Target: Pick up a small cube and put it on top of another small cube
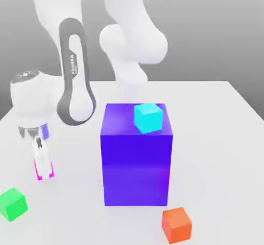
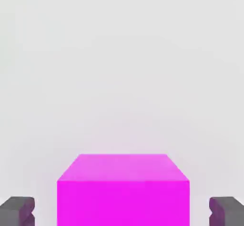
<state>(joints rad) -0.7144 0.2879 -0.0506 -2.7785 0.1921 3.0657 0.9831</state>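
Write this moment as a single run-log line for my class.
tool: open, astride magenta cube | gaps: both sides | cyan cube: atop blue block | stack: not yet made

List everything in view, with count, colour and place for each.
table: 1, white, under the scene
large block: 1, blue-purple, middle of the exterior view
cyan cube: 1, cyan, on top of the large block
magenta cube: 1, magenta-pink, exterior view's left, between the fingers, a gap on each side
green cube: 1, green, exterior view's left, near the front
orange cube: 1, orange-red, in front of the large block, to the exterior view's right
small patch: 1, blue-purple, beside the hand; unclear what
arm: 1, white with dark grey, reaching down
fingers: 2, grey, open around the magenta cube
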